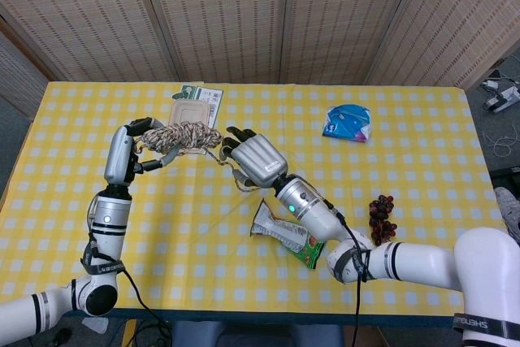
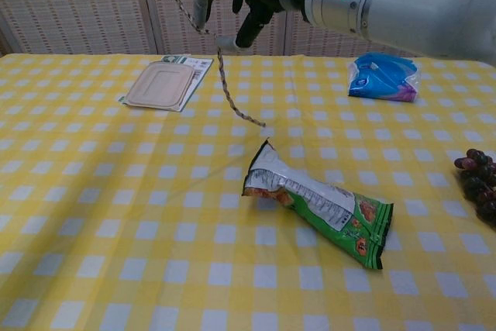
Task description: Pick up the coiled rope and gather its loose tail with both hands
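Two hands share the rope at centre-left of the head view. Furthest left, the left hand (image 1: 130, 152) is raised off the counter (image 1: 73, 201) with its fingers curled around one end of the coiled rope (image 1: 180, 135), which hangs in the air between the hands. Just right of the coil, the right hand (image 1: 252, 160) has its fingers bent around the loose tail (image 2: 225, 91); the chest view shows that strand running down from those fingers and ending in the air just above the cloth.

To do this step well, I judge the left hand should keep the coil steady while the right hand works down the tail in short gathers and brings each one back to the coil, so nothing drags or swings.

For room, the lidded tray (image 1: 188, 116) lies behind the coil near the far edge, and the snack bag (image 2: 318, 203) lies below and right of the tail's end, the nearest thing to snag. Further right, the blue packet (image 1: 347, 123) and the grapes (image 1: 380, 215) sit well apart. Bare checked cloth fills the lower left, the freest side.
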Controlling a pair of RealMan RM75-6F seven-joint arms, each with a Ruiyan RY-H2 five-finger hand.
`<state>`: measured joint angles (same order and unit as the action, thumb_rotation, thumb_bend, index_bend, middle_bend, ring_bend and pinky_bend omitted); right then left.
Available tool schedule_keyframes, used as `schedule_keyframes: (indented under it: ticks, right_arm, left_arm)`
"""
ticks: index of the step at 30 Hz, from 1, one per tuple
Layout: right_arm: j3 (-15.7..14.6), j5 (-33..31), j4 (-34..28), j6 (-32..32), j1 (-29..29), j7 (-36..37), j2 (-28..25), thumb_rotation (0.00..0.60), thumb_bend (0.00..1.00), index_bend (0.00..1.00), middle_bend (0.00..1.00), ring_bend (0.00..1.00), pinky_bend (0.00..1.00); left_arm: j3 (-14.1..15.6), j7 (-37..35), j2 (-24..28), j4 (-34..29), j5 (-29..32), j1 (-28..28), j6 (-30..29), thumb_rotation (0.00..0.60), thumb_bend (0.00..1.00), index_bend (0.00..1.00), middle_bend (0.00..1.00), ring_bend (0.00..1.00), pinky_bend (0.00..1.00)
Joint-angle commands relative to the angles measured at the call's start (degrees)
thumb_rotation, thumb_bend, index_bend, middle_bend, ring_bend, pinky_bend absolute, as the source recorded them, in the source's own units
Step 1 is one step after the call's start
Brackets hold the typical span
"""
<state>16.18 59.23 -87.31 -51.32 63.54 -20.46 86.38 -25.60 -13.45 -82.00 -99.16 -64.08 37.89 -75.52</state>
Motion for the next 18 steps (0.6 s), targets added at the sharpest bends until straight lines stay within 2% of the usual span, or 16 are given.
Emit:
schedule_keyframes:
  ticks: [1, 7, 18]
  right_arm:
    - [0.40, -0.43, -1.37, -0.72, -0.85, 0.12, -1.29, 0.600, 0.24, 0.13, 0.19, 0.10, 0.23]
    - [0.17, -0.50, -4.43, -1.97, -2.74, -0.52, -5.32, 0.600, 0.22, 0.07, 0.17, 0.10, 0.23]
    - [-1.38, -0.36, -11.82, -6.65, -8.62, -3.34, -16.39, 0.600, 0.21, 0.06, 0.16, 0.10, 0.23]
  left_arm:
    - [0.09, -0.98, 0.02, 0.48, -0.80, -0.37, 0.19, 0.558, 0.26, 0.74, 0.72, 0.51, 0.31]
    - [-0.26, -2.48, -0.03, 0.91, -1.55, -0.77, 0.31, 0.556, 0.26, 0.74, 0.72, 0.51, 0.31]
    - [-1.78, -5.25, 0.29, -0.28, -0.46, -1.58, 0.91, 0.563, 0.26, 0.74, 0.72, 0.51, 0.31]
